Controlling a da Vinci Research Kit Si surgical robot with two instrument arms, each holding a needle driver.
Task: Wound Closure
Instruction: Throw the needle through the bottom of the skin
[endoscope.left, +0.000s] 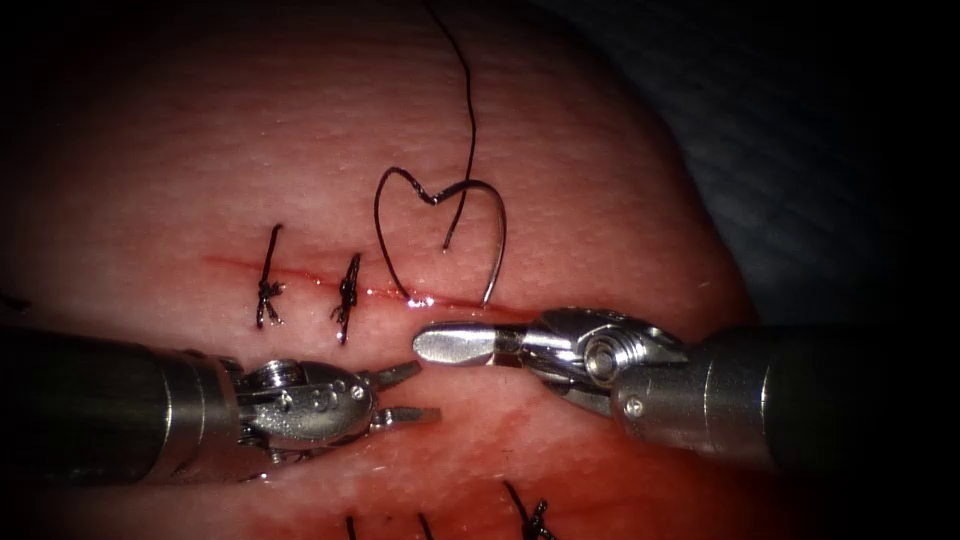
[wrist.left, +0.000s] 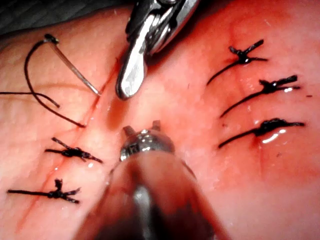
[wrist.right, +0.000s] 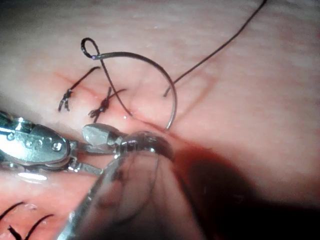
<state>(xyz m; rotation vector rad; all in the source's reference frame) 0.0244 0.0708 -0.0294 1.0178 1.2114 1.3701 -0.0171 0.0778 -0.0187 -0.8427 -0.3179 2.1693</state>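
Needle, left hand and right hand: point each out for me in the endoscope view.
Needle (endoscope.left: 500, 235): endoscope view, on its curved body, lying free.
Left hand (endoscope.left: 412, 394): endoscope view, between its open jaw tips, holding nothing.
Right hand (endoscope.left: 450, 343): endoscope view, on its closed jaws, holding nothing.

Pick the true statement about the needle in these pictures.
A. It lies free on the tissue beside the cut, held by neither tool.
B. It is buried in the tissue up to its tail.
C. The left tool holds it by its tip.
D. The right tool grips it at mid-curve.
A: the needle rests on the tissue, clear of the left tool, whose jaws are open and empty, and of the right tool, whose jaws are shut on nothing.
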